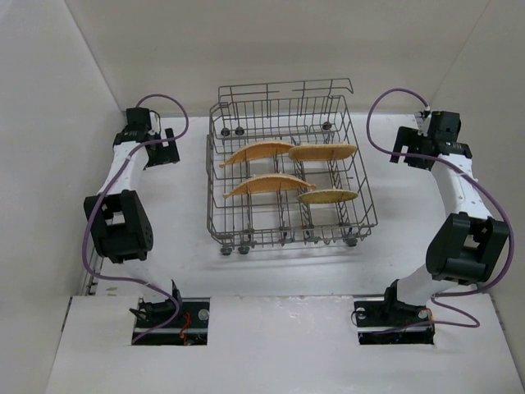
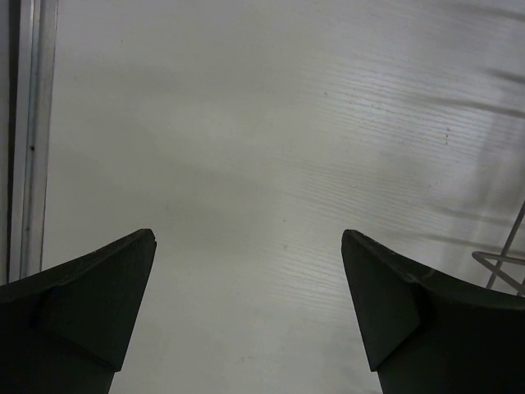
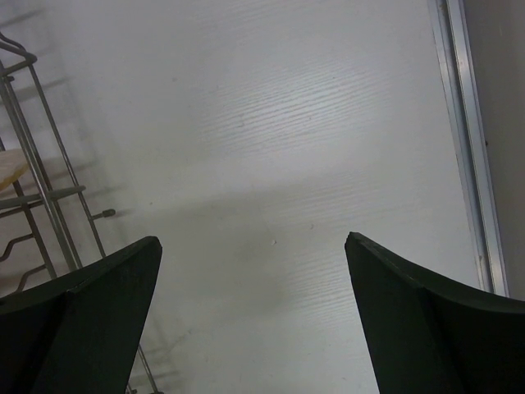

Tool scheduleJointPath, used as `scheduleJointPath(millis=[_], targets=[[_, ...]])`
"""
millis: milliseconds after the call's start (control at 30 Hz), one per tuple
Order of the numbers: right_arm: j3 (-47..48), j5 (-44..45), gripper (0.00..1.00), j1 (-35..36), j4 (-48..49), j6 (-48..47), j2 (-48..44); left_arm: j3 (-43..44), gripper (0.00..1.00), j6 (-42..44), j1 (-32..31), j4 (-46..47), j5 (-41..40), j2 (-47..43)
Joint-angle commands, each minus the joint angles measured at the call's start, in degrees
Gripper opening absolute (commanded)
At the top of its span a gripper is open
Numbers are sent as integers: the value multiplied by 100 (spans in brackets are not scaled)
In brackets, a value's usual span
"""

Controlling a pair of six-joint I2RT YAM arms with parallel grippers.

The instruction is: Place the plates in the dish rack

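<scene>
The plates, all four, stand on their edges inside the dish rack (image 1: 212,176), in the middle of the top view. From above each one looks like a thin sliver, and its long way runs left to right across the frame.

Small wheels (image 1: 234,249) sit along the near edge of the rack. The near left plate (image 1: 262,184) and the near right plate (image 1: 327,196) make the row closer to the arm bases. The far left plate (image 1: 256,153) and the far right plate (image 1: 322,152) make a second row behind it, with rack wires between the rows. The two left plates slant a little, with their left ends lower in the frame. The two right ones lie almost level.

The rack sits on a white table (image 1: 287,279). Bare table shows in front of it and on both sides.

The left gripper (image 1: 160,150) hangs at the left of the frame, apart from the rack. In its wrist view its fingers (image 2: 107,287) are spread wide, with only table between them. A metal strip (image 2: 33,123) runs down the left edge.

The right gripper (image 1: 406,152) hangs at the right, also apart from the rack. Its fingers (image 3: 410,304) are spread wide too and hold nothing. Rack wires fill the left edge of its view.
</scene>
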Motion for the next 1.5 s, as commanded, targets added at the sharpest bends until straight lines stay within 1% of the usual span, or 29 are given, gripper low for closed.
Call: scheduleJointPath(millis=[0,100,267,467,600,900,1100,1233,1467], targets=[[312,93,100,-45,-104,16,-101,164,100,171,-253,-122,-484,76],[356,188,100,-19,-113,-160,-171,86,100,241,-438,9,-871,-99],[435,654,100,69,-17,-248,-277,-423,100,689,-825,703,-1398,-556],[532,751,100,130,-175,-257,-163,-521,100,725,-983,502,-1451,-477],[515,681,100,122,-192,-257,-171,-459,100,637,-1001,396,-1311,-486],[515,646,100,122,-227,-222,-180,-284,100,374,-826,203,-898,-451],[506,629,100,95,-263,-204,-189,-345,100,303,-632,326,-635,-626],[506,576,100,87,-245,-222,-224,-389,100,312,-579,457,-625,-732],[497,532,100,113,-236,-204,-277,-407,100,294,-562,414,-651,-767]])
